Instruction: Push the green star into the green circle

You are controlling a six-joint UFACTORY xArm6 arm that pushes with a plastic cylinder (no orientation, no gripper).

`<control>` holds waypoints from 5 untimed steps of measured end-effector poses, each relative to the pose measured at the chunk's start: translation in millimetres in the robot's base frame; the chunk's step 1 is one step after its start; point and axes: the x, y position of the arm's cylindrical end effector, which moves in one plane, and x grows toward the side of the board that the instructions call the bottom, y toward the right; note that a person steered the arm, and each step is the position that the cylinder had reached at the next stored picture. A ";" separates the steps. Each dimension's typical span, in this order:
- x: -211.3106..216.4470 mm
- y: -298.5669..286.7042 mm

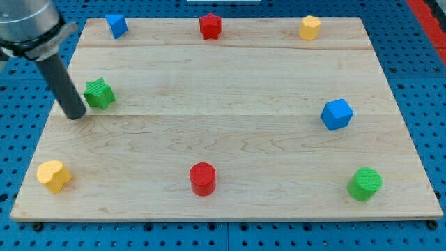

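The green star (99, 93) lies on the wooden board (230, 125) near the view's left edge, in the upper half. The green circle (365, 183), a round green block, stands near the view's bottom right corner, far from the star. My tip (75, 116) rests on the board just left of and slightly below the green star, close to it or touching its left side. The dark rod rises from the tip up to the view's top left.
A blue block (116, 25), a red star-like block (210, 26) and a yellow block (311, 28) line the view's top. A blue cube (336, 113) sits at right, a red cylinder (203, 178) at bottom centre, a yellow heart (54, 175) at bottom left.
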 end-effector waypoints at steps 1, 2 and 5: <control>-18.2 9.0; -61.3 27.8; -83.2 111.4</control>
